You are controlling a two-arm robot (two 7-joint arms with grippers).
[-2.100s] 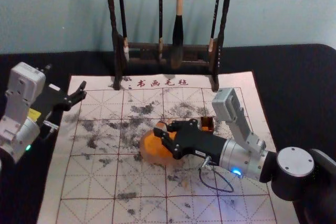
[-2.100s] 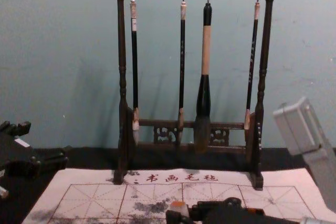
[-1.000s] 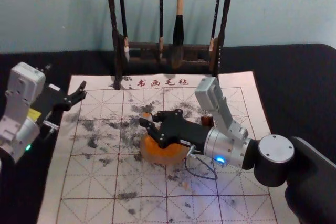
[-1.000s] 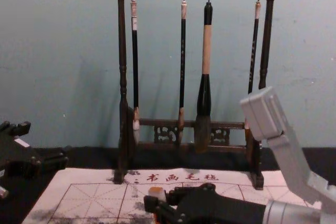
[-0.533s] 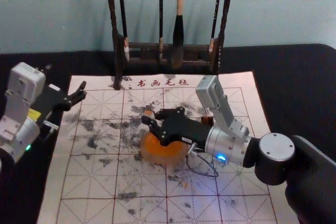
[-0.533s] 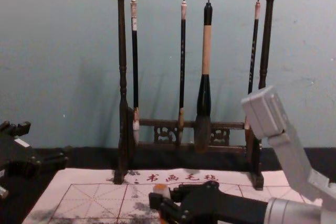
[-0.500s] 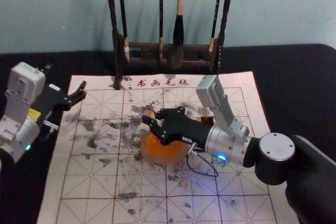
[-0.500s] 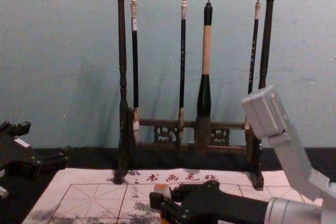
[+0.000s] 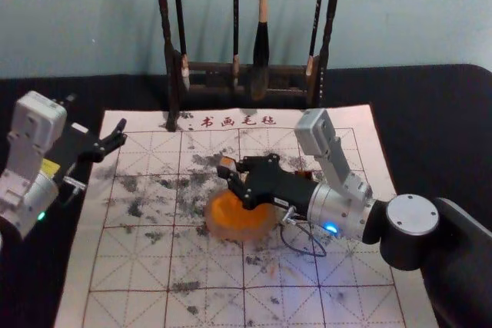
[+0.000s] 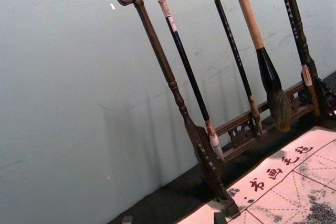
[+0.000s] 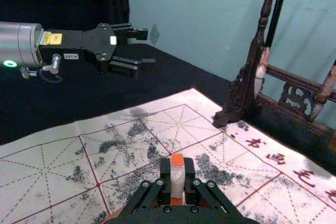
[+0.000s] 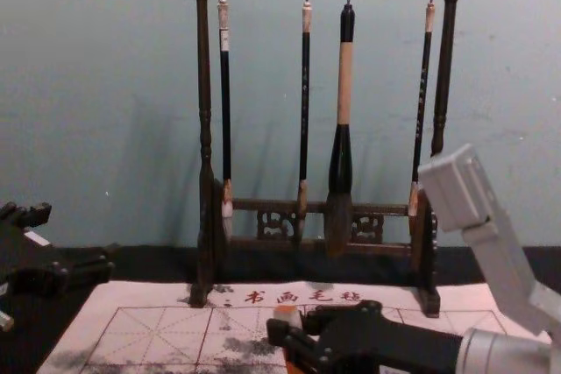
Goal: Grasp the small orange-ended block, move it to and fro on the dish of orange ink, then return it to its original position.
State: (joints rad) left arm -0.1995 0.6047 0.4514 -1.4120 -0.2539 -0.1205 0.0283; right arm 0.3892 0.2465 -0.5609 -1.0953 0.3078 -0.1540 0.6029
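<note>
In the head view my right gripper [image 9: 229, 173] reaches in from the right, above the far part of the dish of orange ink [image 9: 237, 219], holding the small block [image 9: 228, 162]. In the right wrist view the right gripper [image 11: 177, 174] is shut on the block [image 11: 178, 182], which stands upright between its fingers, white in the middle with orange at the top and bottom. The chest view shows the block's orange top [image 12: 287, 311] at the fingertips. My left gripper [image 9: 97, 117] is parked open at the left, and its fingertips edge into the left wrist view [image 10: 173, 219].
A gridded, ink-stained mat [image 9: 138, 266] lies under the dish. At the back stands a dark wooden rack [image 12: 204, 129] with hanging brushes [image 12: 343, 85]. Just behind the right gripper is a small amber-brown object [image 9: 306, 174], partly covered by it.
Between the two earliest moments the right gripper went left with the block. Since half a second ago it has come back slightly right, still holding it. The left arm has stayed still.
</note>
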